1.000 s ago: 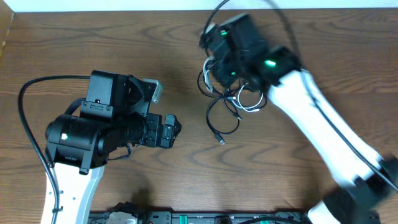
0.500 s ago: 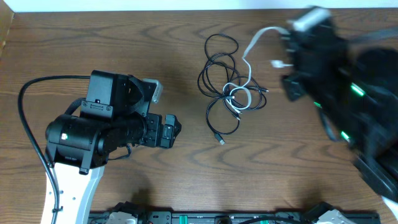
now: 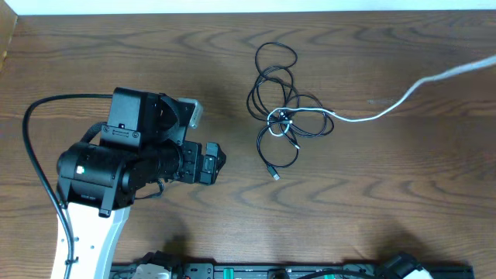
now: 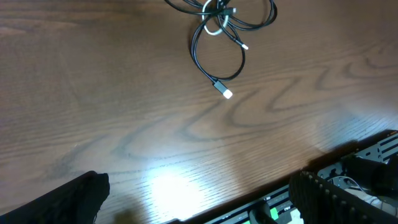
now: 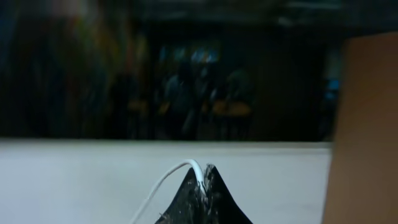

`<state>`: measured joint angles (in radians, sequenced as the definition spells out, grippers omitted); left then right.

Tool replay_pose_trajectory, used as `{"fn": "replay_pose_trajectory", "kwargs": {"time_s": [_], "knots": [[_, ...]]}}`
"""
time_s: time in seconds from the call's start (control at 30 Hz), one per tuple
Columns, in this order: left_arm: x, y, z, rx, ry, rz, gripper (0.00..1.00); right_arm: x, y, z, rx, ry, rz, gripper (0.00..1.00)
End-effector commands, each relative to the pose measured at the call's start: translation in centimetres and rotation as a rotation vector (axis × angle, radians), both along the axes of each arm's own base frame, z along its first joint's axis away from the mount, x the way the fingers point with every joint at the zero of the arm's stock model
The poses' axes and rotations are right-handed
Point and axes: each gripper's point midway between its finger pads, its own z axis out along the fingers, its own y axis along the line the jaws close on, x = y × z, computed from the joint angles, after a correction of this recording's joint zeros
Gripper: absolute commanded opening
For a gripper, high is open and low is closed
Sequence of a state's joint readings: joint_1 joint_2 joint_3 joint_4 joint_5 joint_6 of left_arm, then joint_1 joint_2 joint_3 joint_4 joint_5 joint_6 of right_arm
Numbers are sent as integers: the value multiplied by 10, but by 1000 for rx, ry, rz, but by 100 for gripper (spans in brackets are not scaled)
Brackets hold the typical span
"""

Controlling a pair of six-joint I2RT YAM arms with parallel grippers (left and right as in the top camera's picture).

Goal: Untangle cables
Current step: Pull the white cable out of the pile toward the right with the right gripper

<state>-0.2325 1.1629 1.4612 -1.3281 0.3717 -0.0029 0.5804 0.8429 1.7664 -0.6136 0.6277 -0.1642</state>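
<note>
The cables [image 3: 280,116] lie as a loose tangle of thin black loops at the middle of the table. A white cable [image 3: 387,108] runs out of the tangle and stretches to the right edge of the overhead view. In the right wrist view my right gripper [image 5: 203,174] is shut on this white cable [image 5: 166,182], which arcs out from between the fingertips. The right arm is outside the overhead view. My left gripper [image 3: 217,161] stands open to the left of the tangle, apart from it. In the left wrist view the black loops [image 4: 219,38] and a plug end [image 4: 227,94] lie far ahead of the open left gripper [image 4: 199,202].
A dark rail with green parts [image 3: 232,271] runs along the table's front edge, also seen as the rail [image 4: 360,168] in the left wrist view. The left arm's thick black lead [image 3: 31,147] loops at the far left. A pale wall borders the table's back edge.
The right arm swung from over the tangle to the right and out of the overhead view, drawing the white cable out to the right. The left arm has not moved.
</note>
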Motion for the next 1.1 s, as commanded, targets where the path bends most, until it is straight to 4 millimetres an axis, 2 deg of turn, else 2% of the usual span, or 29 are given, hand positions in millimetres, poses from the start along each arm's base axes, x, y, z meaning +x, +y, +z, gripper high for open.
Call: {"fn": "replay_pose_trajectory", "kwargs": {"time_s": [0.0,0.17,0.27,0.33,0.43,0.6,0.77,0.87,1.0,1.03,1.07], "knots": [[1,-1,5,-8,-13,-6,98,-25,-42,7,109,-45,-148,1],[0,-1,5,-8,-12,-5,98,-61,-101,6,291,-83,-419,1],[0,-1,5,-8,-12,-6,98,-95,-143,0,507,-122,-645,1],[1,-1,5,-8,-13,-6,98,-112,-158,-3,621,-142,-725,1],[1,-1,5,-8,-13,-6,98,-119,-162,1,622,-145,-737,1],[0,-1,5,-8,-12,-6,98,-113,-157,0,546,-109,-737,1],[0,-1,5,-8,-12,-6,98,-86,-135,6,358,-72,-646,1],[0,-1,5,-8,-12,-6,98,-65,-113,14,227,-60,-559,1],[0,-1,5,-7,-9,-5,98,-28,-72,27,20,-53,-428,1],[-2,0,4,-6,-3,-5,98,-10,-53,29,-76,-39,-390,1],[-2,0,4,-6,0,-5,98,-2,-46,29,-110,-31,-386,1]]}}
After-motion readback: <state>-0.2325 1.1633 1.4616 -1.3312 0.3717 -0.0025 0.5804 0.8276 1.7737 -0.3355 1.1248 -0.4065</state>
